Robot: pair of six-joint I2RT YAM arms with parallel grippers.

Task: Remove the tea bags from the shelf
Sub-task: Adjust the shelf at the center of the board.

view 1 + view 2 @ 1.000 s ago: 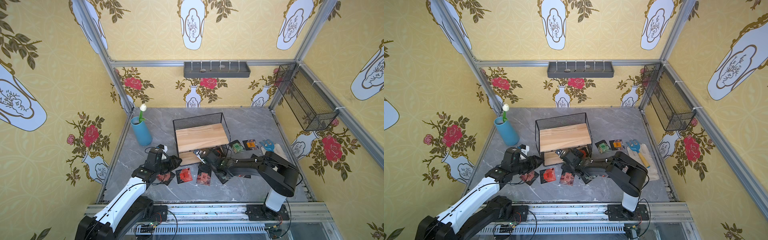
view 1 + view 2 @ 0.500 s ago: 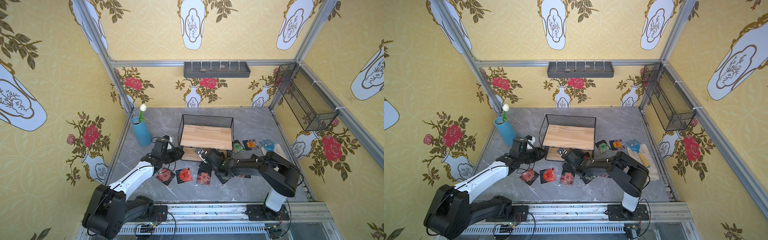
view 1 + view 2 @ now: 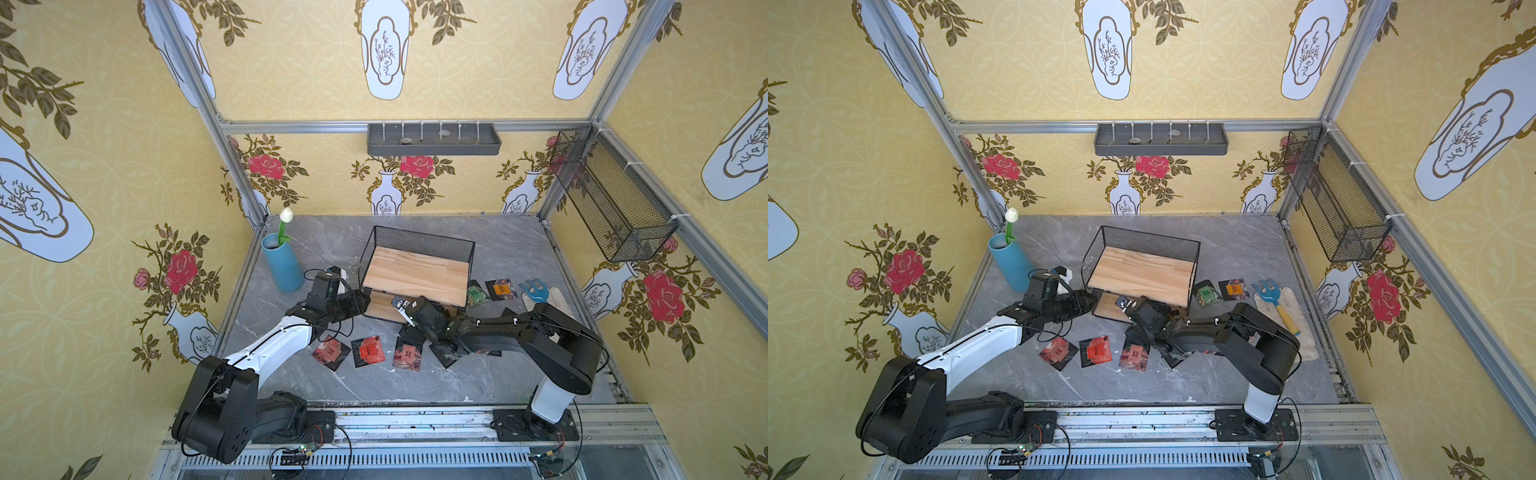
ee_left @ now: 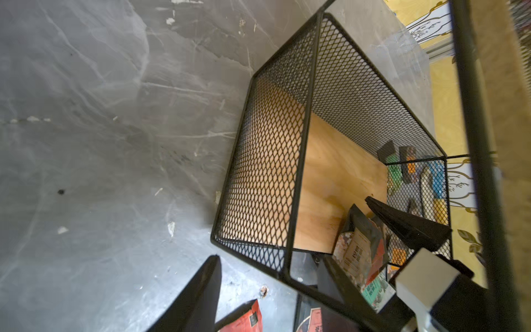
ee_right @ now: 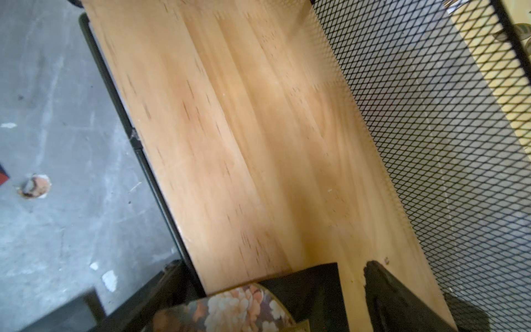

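The shelf (image 3: 415, 272), black mesh with two wooden boards, stands askew mid-table in both top views. My left gripper (image 3: 362, 303) is at its front left corner. In the left wrist view the left gripper (image 4: 271, 258) is open, its fingers either side of the shelf's wire corner post. Several tea bags (image 4: 359, 250) lie at the far end of the lower board. My right gripper (image 3: 411, 309) reaches in there. It stands open (image 5: 230, 284) around a floral-labelled tea bag (image 5: 230, 310) lying flat. Three red tea bags (image 3: 368, 350) lie on the table in front.
A green tea bag (image 3: 477, 293) and an orange one (image 3: 502, 289) lie right of the shelf, beside a blue hand rake (image 3: 1273, 299) on a cloth. A blue vase (image 3: 282, 266) with a white tulip stands at back left. Grey tray (image 3: 432, 139) and mesh basket (image 3: 611, 195) hang on the walls.
The shelf has swung clockwise and shifted a little to the right. My left arm has stretched forward to the shelf's front left corner. The right arm has barely moved.
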